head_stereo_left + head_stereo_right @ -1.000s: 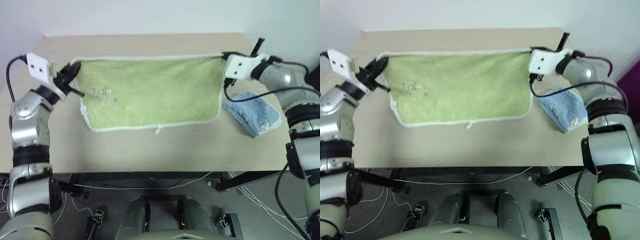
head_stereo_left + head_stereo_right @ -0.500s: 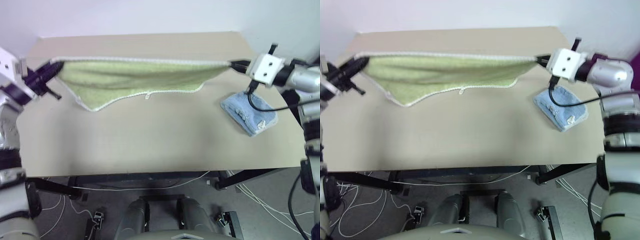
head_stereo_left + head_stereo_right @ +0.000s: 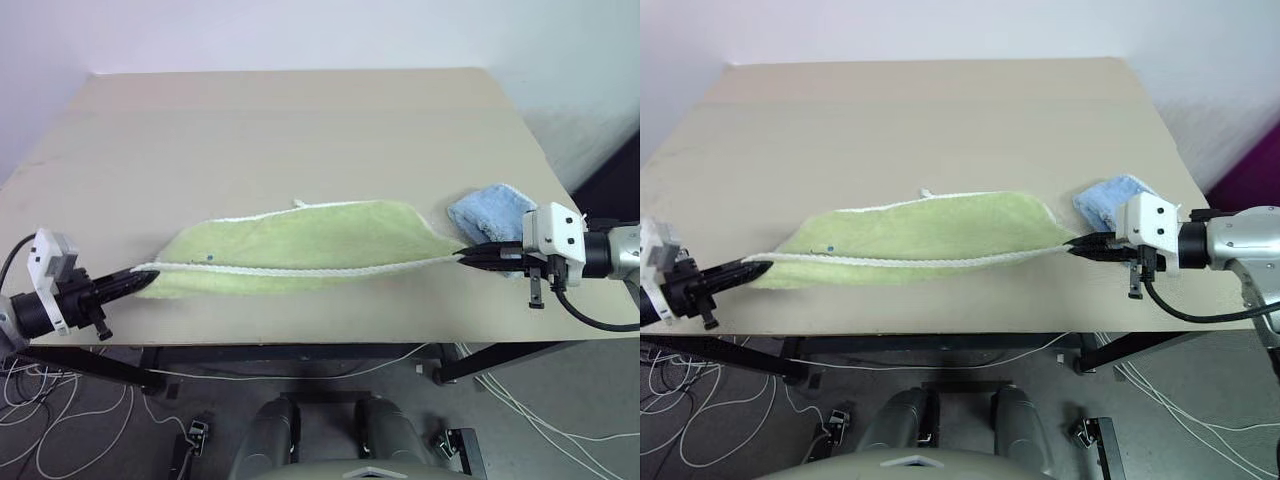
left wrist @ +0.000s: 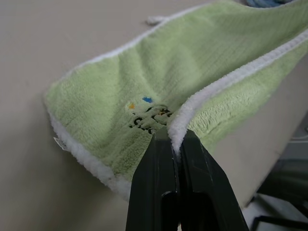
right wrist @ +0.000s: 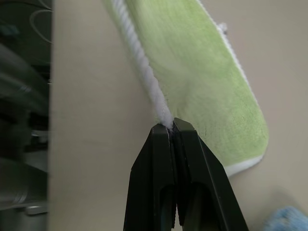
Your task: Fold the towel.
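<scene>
Towel (image 3: 300, 245) stretched between left gripper (image 3: 150, 277) and right gripper (image 3: 466, 257), each clamped tight on a white-edged corner

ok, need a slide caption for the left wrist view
Left tool shut on the white-edged corner of the yellow-green towel, folded over on the tan table.

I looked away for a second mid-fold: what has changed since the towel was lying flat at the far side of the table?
Both grippers, left and right, lifted the towel by its far edge and drew that edge toward the table's near side, over the rest of the cloth. Both kept their jaws shut on the white edging throughout. The blue towel stayed where it was.
</scene>
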Tool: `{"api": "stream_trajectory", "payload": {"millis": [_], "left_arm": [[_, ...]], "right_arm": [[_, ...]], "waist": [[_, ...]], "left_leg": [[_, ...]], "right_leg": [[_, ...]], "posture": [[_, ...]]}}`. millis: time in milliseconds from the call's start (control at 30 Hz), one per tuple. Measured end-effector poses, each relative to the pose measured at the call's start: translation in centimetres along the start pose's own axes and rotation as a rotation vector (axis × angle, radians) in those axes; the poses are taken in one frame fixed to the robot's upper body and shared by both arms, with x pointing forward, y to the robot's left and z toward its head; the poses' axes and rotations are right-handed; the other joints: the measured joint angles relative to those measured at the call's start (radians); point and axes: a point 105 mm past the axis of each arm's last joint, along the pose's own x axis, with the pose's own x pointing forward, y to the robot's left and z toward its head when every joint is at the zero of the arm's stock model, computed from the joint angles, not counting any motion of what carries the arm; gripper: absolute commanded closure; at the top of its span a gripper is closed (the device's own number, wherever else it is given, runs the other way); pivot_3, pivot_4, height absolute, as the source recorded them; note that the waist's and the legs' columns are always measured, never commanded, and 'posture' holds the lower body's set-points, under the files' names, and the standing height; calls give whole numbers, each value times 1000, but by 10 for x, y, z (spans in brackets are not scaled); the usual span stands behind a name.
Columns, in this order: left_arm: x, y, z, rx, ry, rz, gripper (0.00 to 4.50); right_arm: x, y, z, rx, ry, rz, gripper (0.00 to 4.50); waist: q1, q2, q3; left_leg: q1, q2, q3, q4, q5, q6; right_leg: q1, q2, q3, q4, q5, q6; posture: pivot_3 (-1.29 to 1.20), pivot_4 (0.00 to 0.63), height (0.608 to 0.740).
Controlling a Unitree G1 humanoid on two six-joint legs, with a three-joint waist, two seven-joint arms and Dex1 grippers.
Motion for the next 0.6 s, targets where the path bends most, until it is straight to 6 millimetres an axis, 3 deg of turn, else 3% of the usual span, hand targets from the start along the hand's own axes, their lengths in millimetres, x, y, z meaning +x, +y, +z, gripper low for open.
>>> {"api": "stream_trajectory", "payload": {"millis": [133,233,400,600], "left_arm": [[-1,0,-3,3,20,12,4500],[0,12,4,27,-7,71,4500],[6,47,17,101,-59,236,4500],[27,63,14,106,-75,277,4500]], "right_arm": [[3,0,0,9,4,5,4467],[8,-5,0,-8,6,-11,4467],[22,-30,-6,-41,11,-79,4467],[41,-70,-15,-73,16,-191,4467]], "waist": [[2,0,0],[2,0,0],[1,0,0],[-1,0,0]], "left_leg": [[0,0,0,0,0,0],[0,0,0,0,0,0],[-1,-1,1,0,0,0],[-2,-1,1,0,0,0]], "right_leg": [[0,-1,0,0,0,0],[0,-1,0,0,0,0],[-1,0,0,0,0,0],[-4,1,-1,1,0,0]], "posture": [[0,150,740],[0,150,740],[0,150,740],[0,150,740]]}}
